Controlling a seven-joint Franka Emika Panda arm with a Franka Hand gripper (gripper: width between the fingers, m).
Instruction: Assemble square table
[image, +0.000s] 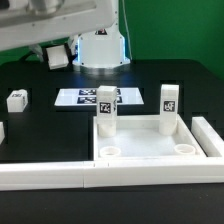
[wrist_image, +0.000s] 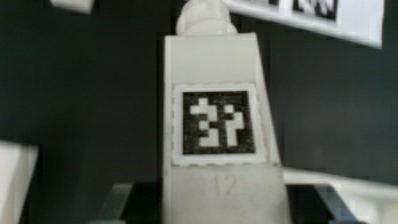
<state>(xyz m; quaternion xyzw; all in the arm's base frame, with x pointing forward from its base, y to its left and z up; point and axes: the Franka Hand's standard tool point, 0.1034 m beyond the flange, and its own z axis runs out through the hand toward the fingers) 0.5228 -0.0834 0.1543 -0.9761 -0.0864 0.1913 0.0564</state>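
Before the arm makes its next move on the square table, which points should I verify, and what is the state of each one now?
1. Two far legs upright at the table top corners: ok.
2. Two near sockets empty, ready for legs: ok.
3. Loose leg at the exterior view's left, nothing on it: ok.
4. Leg filling the wrist view firmly gripped: cannot tell.
5. Table top pressed against the rail: cannot tell.
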